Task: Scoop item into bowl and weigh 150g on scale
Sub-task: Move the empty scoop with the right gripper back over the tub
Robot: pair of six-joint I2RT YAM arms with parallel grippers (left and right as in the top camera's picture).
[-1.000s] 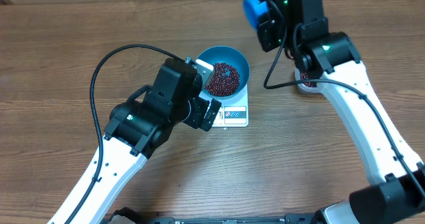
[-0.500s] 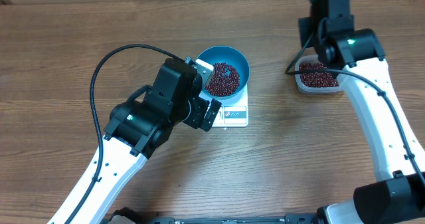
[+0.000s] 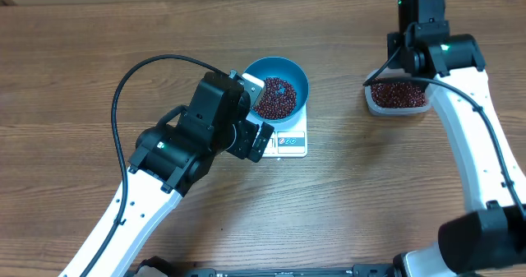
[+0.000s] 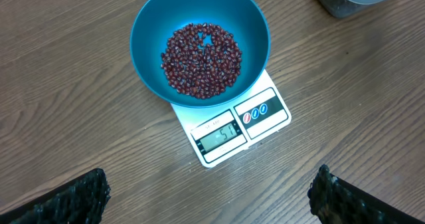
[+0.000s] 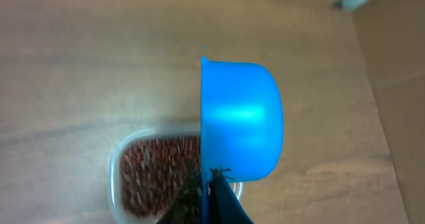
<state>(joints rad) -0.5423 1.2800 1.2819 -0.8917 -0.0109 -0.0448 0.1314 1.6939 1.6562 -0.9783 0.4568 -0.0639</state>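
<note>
The glossy blue bowl (image 3: 279, 73) (image 4: 153, 24) stands on the small white scale (image 3: 292, 143) (image 4: 272, 114) and holds a heap of dark red-brown beans (image 3: 275, 99) (image 4: 200, 56). The scale's display (image 4: 219, 133) is lit. My left gripper (image 4: 212, 201) hangs open high up at the scale's left side, and only its black fingertips (image 4: 80, 199) show. My right gripper (image 5: 207, 184) is shut on the handle of a blue scoop (image 5: 242, 117). The scoop is turned on its side above a clear tub (image 3: 375, 103) (image 5: 114, 177) of beans (image 5: 149, 177). In the overhead view the right wrist hides the scoop.
The tub sits at the back right, about a hand's width right of the scale, and its corner shows in the left wrist view (image 4: 332, 1). A black cable (image 3: 123, 84) loops over the left arm. A brown wall (image 5: 395, 84) rises behind the tub.
My right arm has swung right, from near the bowl to above the tub, taking the scoop with it. The left arm, bowl and scale have not moved.
</note>
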